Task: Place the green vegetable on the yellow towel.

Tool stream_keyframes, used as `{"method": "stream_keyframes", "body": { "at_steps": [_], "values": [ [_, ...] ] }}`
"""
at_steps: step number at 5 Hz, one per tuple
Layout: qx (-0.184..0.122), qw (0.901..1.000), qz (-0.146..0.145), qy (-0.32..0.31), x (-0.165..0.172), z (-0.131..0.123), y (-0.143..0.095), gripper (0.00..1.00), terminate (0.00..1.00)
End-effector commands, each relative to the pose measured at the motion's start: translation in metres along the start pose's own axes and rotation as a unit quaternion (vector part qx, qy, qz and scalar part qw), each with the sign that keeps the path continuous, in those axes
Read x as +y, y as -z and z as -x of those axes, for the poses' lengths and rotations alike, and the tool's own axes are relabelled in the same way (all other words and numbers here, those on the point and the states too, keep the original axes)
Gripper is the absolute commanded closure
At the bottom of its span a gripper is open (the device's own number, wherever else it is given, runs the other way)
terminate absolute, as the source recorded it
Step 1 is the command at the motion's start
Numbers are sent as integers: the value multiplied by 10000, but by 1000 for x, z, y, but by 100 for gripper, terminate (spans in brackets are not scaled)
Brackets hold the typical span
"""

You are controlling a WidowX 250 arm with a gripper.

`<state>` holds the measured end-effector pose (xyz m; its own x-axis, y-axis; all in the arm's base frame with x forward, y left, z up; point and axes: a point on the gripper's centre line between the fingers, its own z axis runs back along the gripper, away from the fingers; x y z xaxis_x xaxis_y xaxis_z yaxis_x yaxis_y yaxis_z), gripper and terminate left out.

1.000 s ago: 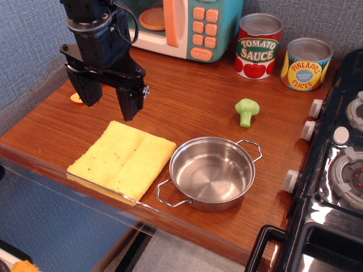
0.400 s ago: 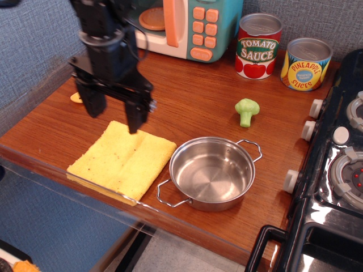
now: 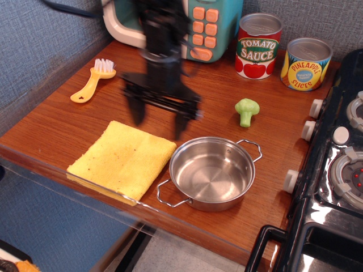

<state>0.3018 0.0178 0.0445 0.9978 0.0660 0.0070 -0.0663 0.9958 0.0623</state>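
Pincer [image 3: 158, 117] hangs motion-blurred with its jaws spread wide and nothing between them, likely readied for a grasp. Toy broccoli [image 3: 247, 111] lies on the wood well off to the right, untouched; the yellow towel [image 3: 122, 159] lies just below-left, bare to receive it.

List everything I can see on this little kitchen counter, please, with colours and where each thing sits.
green vegetable: one, light green, right of centre on the counter, untouched
yellow towel: one, yellow, front left
steel pot: one, silver, empty, front centre beside the towel
brush: one, yellow handle with white bristles, back left
tomato sauce can: one, red, back
pineapple slices can: one, yellow, back right
toy microwave: one, teal with orange buttons, back
toy stove: one, black, right edge
gripper: one, black, blurred, fingers spread, above the counter between towel and vegetable
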Motion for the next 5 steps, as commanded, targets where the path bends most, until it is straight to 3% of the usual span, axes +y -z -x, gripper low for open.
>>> {"method": "stream_keyframes", "body": {
  "at_steps": [1,3,4,5],
  "values": [
    [-548,9974,455,-130,-57,-58,-26,0,0],
    [-888,9949,431,-229,-77,-70,-35,0,0],
    [-1053,9937,125,-367,-76,-83,-26,0,0],
    [-1204,9909,67,-599,-74,-93,-15,0,0]
  ]
}}
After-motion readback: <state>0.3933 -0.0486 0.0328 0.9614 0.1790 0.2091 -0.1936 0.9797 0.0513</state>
